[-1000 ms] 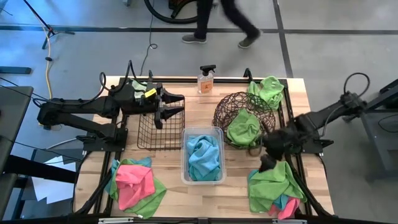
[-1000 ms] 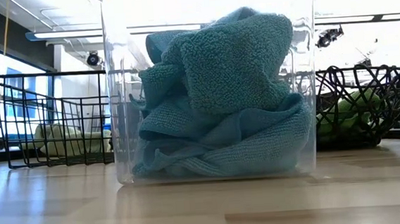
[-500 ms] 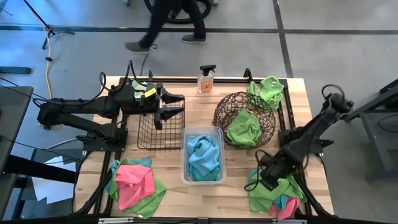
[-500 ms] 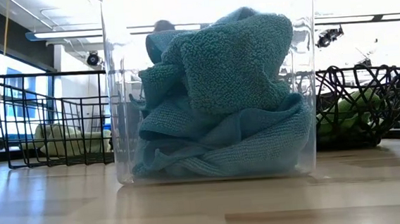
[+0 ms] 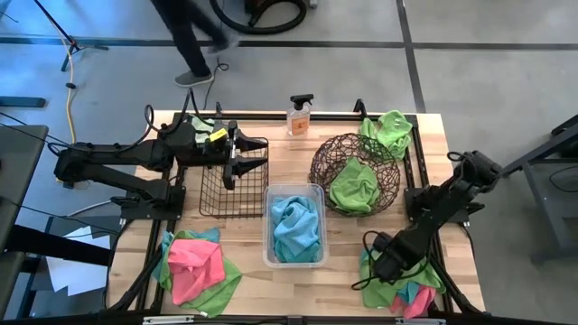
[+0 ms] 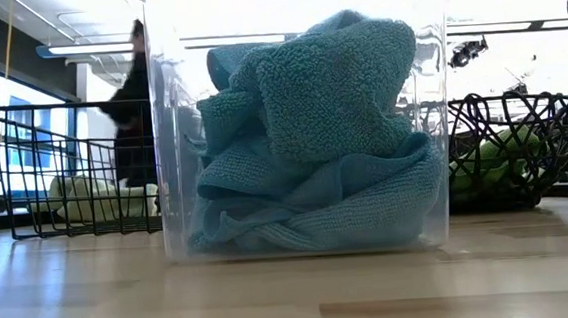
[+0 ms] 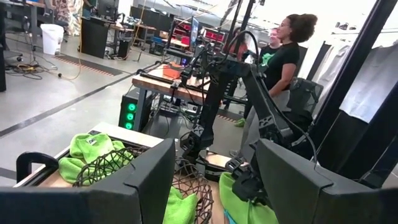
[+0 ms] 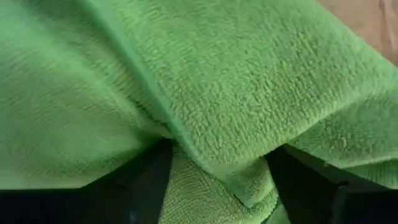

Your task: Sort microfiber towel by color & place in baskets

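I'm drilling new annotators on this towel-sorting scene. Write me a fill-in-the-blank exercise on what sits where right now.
1. The clear plastic tub holds only ____ towels.
2. The green towel in the middle of the table lies inside the round ____ basket.
3. The right gripper is down on a pile whose top towel is ____.
4. The left gripper hangs over the black ____ basket.

Missing words: teal-blue; woven; green; wire

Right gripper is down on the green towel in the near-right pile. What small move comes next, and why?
Probably close the right gripper: its fingers straddle a raised fold of the green towel, pressed into the pile. Then lift toward the woven basket, which already holds green.
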`<state>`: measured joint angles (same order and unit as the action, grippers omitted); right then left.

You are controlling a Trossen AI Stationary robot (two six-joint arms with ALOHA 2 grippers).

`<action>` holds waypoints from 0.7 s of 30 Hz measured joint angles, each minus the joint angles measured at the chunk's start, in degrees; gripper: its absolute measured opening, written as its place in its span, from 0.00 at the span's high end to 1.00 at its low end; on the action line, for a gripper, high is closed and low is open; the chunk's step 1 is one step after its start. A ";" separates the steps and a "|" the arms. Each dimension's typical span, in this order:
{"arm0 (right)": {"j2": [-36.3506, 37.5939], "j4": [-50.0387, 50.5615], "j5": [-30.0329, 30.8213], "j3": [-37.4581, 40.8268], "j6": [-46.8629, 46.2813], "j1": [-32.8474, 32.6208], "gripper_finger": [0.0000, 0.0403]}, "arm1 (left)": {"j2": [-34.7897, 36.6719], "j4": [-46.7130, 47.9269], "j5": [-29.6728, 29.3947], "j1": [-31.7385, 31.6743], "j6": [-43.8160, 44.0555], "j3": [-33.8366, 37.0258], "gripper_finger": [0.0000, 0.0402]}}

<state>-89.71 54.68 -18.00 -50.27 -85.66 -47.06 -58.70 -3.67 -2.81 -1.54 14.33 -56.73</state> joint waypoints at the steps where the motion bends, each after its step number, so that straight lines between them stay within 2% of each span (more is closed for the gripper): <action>1: 0.09 -0.19 0.04 -0.10 0.95 0.02 0.43 | 0.00 -0.01 0.02 0.00 0.09 0.00 0.46; 3: 0.13 0.89 0.13 -1.32 3.07 0.02 0.59 | 0.00 0.01 0.07 0.00 0.40 0.00 0.46; 6: 0.15 3.99 1.15 -4.25 6.38 0.02 0.89 | 0.00 0.01 0.17 0.00 0.44 0.00 0.46; 7: 0.15 5.16 1.61 -5.33 7.56 0.02 0.94 | 0.00 0.01 0.17 0.00 0.43 0.00 0.46; 11: 0.15 10.16 1.97 -10.76 11.92 0.02 0.95 | 0.00 0.01 0.17 0.00 0.44 0.00 0.46; 15: 0.20 17.43 3.00 -18.85 20.45 0.02 0.98 | 0.00 0.01 0.95 0.00 0.52 0.00 0.46; 18: 0.42 25.34 5.54 -25.37 24.36 0.12 0.99 | 0.00 -0.01 4.14 0.00 0.64 0.00 0.46; 21: 2.52 29.60 8.20 -30.90 25.70 0.49 0.99 | 0.00 0.01 4.94 0.04 1.79 0.00 0.46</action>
<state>-87.20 84.28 -9.80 -81.17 -59.97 -46.57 -58.70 -3.66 2.14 -1.50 16.11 -56.73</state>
